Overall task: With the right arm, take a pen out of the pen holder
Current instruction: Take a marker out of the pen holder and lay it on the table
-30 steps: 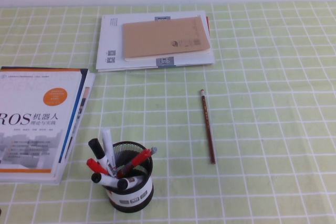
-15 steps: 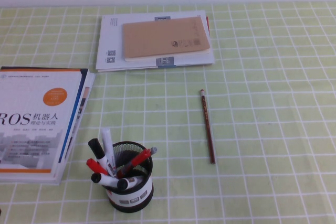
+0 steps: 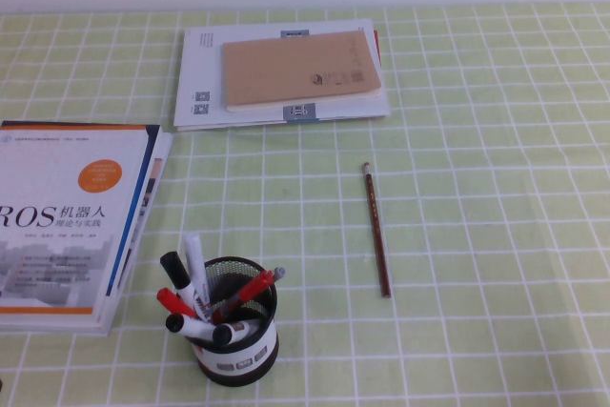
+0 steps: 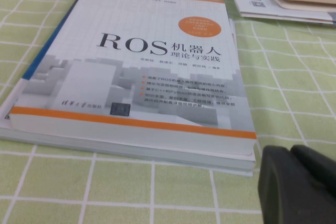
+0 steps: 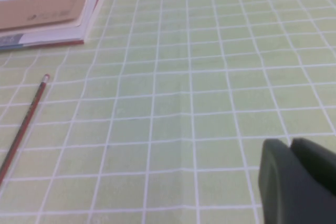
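Note:
A black mesh pen holder (image 3: pixel 240 331) stands near the table's front edge, left of centre. It holds several markers and pens, among them a red pen (image 3: pixel 244 295) and a white marker (image 3: pixel 196 262). A brown pencil (image 3: pixel 376 228) lies flat on the cloth to the holder's right, and it also shows in the right wrist view, pencil (image 5: pixel 23 127). Neither arm appears in the high view. My right gripper (image 5: pixel 290 145) is shut and empty above bare cloth. My left gripper (image 4: pixel 290 150) is shut beside the ROS book (image 4: pixel 142 82).
The ROS book (image 3: pixel 71 221) lies at the left edge. A white booklet with a tan notebook (image 3: pixel 297 69) on top sits at the back centre. A green checked cloth (image 3: pixel 496 197) covers the table.

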`<state>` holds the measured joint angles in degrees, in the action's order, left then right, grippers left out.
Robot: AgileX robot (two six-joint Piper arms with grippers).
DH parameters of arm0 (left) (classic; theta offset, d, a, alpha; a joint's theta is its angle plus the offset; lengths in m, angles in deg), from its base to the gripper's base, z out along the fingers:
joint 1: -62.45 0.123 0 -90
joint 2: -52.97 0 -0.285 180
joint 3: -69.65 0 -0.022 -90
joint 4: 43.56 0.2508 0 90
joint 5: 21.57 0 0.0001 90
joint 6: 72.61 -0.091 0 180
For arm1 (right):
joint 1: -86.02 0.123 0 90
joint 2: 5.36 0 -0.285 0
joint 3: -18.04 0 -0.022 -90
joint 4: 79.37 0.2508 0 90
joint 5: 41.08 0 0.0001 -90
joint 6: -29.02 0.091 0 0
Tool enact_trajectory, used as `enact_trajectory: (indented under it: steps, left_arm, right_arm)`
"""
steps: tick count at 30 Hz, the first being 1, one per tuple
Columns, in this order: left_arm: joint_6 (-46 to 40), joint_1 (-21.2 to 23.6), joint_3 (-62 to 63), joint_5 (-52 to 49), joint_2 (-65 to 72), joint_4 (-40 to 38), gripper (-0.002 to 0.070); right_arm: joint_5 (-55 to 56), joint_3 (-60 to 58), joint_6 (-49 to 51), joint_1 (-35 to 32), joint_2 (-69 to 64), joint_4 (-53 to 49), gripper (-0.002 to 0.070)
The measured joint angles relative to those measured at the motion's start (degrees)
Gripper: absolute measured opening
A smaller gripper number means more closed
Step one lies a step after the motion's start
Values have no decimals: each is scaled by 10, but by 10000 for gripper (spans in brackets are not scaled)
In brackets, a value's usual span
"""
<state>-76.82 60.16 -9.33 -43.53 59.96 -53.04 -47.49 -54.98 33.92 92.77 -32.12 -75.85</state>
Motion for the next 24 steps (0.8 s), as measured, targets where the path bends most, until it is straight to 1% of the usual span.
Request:
enact_trajectory:
  steps: [5, 9, 17, 24]
  left_arm:
    - [0, 0, 0, 0, 0, 0, -8]
    - [0, 0, 0, 0, 0, 0, -8]
    - [0, 0, 0, 0, 0, 0, -8]
    - [0, 0, 0, 0, 0, 0, -8]
  right_arm:
    - [9, -51, 0, -7, 82, 0, -12]
    - [9, -57, 0, -7, 126, -3, -12]
    - [-70, -57, 0, -7, 192, -27, -13]
    - [-130, -57, 0, -7, 194, -29, -13]
